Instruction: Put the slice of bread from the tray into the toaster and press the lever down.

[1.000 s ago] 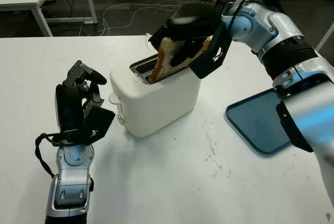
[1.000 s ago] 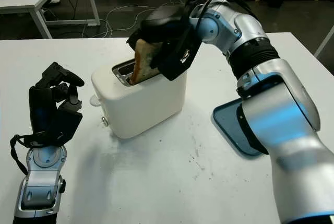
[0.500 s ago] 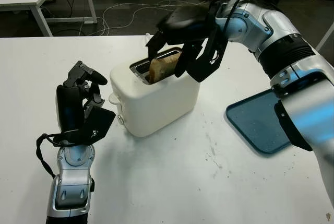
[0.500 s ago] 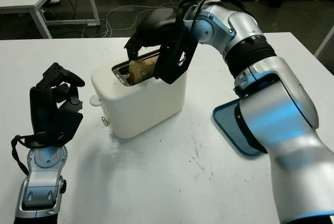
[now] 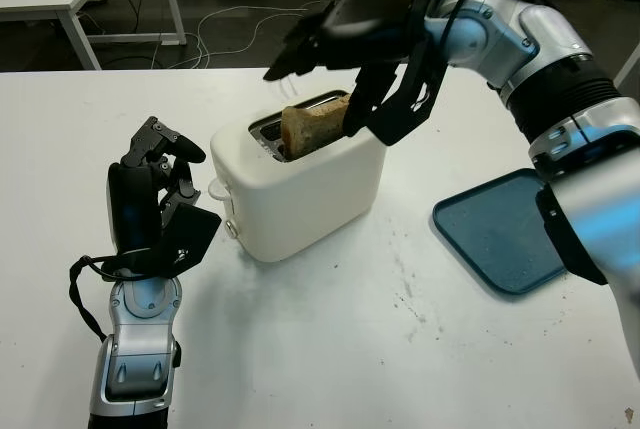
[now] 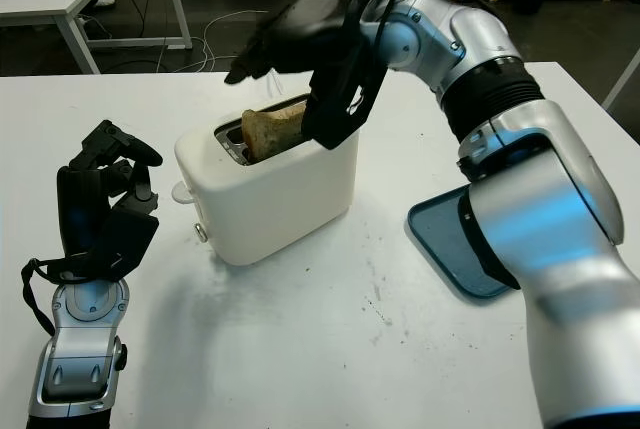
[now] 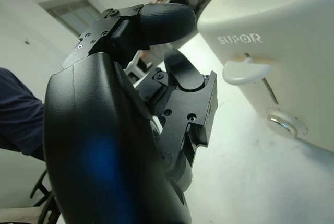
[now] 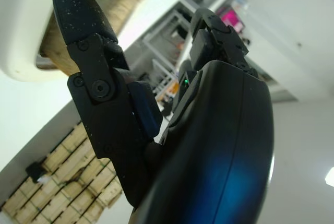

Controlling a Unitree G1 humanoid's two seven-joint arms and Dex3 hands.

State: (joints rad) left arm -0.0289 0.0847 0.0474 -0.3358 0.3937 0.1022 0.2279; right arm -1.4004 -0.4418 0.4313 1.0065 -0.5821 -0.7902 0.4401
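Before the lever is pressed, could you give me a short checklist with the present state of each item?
1. Bread slice in the toaster slot: ok, its top edge sticks out.
2. Right hand released the bread: ok, open above the toaster.
3. Tray free of bread: ok.
4. Lever up and unobstructed: ok, not yet pressed.
5. Left hand placed to press: not ok, beside the toaster, fingers curled, apart from the lever.
6. Toaster plugged in: cannot tell.
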